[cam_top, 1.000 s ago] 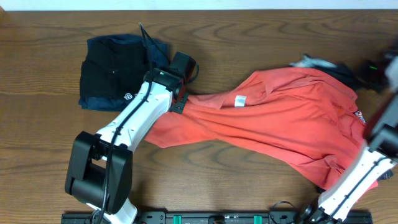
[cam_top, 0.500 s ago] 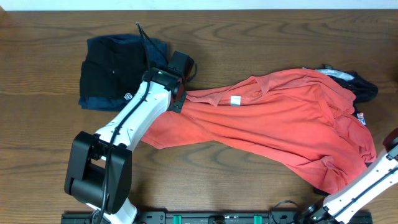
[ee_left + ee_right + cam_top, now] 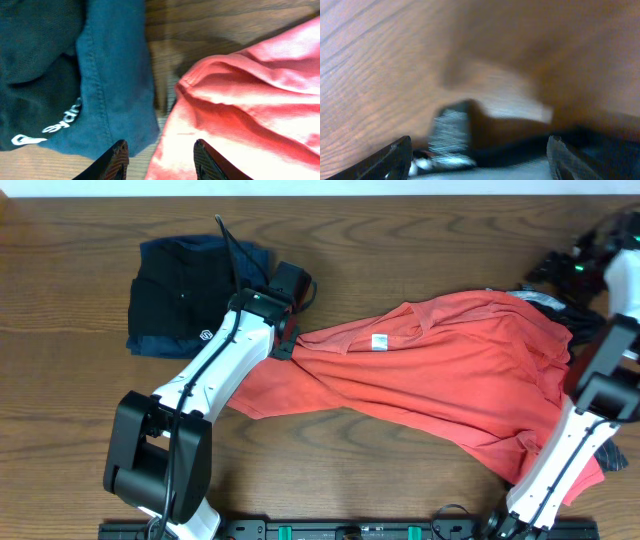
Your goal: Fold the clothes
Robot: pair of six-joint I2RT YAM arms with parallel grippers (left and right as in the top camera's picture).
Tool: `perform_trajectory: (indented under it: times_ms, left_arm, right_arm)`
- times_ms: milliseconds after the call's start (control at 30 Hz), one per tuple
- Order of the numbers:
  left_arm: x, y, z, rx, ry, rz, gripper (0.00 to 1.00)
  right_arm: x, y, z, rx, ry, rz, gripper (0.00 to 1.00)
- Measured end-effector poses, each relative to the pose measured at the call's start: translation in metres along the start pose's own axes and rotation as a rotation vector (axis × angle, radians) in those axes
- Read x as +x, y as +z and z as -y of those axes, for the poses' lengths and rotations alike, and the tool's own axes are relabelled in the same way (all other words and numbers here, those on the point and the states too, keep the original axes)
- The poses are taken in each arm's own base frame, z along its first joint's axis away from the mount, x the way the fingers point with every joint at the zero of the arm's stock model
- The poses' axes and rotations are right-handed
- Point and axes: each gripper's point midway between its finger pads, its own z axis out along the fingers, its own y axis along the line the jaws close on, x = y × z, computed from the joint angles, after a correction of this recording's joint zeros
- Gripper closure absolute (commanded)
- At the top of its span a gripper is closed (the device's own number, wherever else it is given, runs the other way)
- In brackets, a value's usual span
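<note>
Left gripper [image 3: 165, 161]: its two black fingertips stand spread apart at the bottom of the left wrist view, pinching nothing. The hem of the red T-shirt [image 3: 250, 100] lies on the table in the gap between them and runs off to the right. Just to the left of the gap is the edge of a folded dark blue garment [image 3: 115, 75] with white lettering [image 3: 50, 127].

Right gripper [image 3: 481, 156]: its two fingertips sit far apart at the lower corners of a heavily blurred view, holding nothing. Between them is a grey and dark shape too smeared to name, with brown wood above.

From overhead there are two arms and three pieces of clothing. One red T-shirt [image 3: 450, 370] is spread crumpled across the middle and right of the wooden table [image 3: 400, 240], its white neck label [image 3: 380, 342] facing up. One folded dark blue garment [image 3: 185, 295] lies at the upper left, just beside the shirt's left end. One dark garment [image 3: 580, 318] shows at the right, mostly hidden under the shirt.

The left arm [image 3: 215, 365] reaches from the near edge to the shirt's left end. The right arm [image 3: 585, 430] crosses over the shirt's right side, covering part of it, and its end is at the far right corner, off the shirt.
</note>
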Motion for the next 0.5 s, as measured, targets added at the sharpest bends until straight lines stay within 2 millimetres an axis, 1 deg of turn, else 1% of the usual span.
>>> perform_trajectory:
  times_ms: [33,100,133,167,200,233,267,300,400,467,500]
  left_arm:
    - [-0.001,0.000,0.002,0.013,-0.002,0.003,0.54]
    - [-0.005,-0.001,0.014,0.083,-0.006,0.017,0.50]
    - [-0.008,-0.001,0.021,0.120,-0.010,0.029,0.48]
    - [-0.013,-0.003,0.031,0.181,-0.017,0.047,0.48]
    - [-0.018,-0.005,0.040,0.229,-0.019,0.065,0.47]
    - [-0.022,-0.007,0.048,0.275,-0.019,0.081,0.46]
    - [-0.027,-0.011,0.058,0.326,-0.016,0.102,0.43]
    - [-0.032,-0.015,0.067,0.372,-0.010,0.123,0.41]
    - [-0.040,-0.026,0.093,0.471,0.019,0.163,0.35]
    - [-0.040,-0.034,0.111,0.518,0.057,0.179,0.34]
    - [-0.040,-0.036,0.119,0.533,0.071,0.184,0.34]
  right_arm:
    - [0.000,0.003,-0.004,0.021,-0.012,0.006,0.24]
    - [0.000,0.008,-0.008,0.053,-0.025,0.015,0.30]
    - [0.001,0.012,-0.007,0.070,-0.029,0.020,0.35]
    - [0.003,0.015,-0.006,0.084,-0.032,0.020,0.39]
    - [0.004,0.018,-0.004,0.095,-0.033,0.020,0.40]
    - [0.005,0.020,-0.003,0.105,-0.030,0.023,0.39]
    - [0.004,0.020,-0.001,0.112,-0.031,0.031,0.33]
    - [0.005,0.021,0.000,0.118,-0.029,0.029,0.30]
    - [0.011,0.018,0.003,0.131,-0.037,0.014,0.30]
    - [0.016,0.017,0.005,0.140,-0.042,-0.003,0.32]
    - [0.018,0.016,0.006,0.142,-0.046,-0.013,0.30]
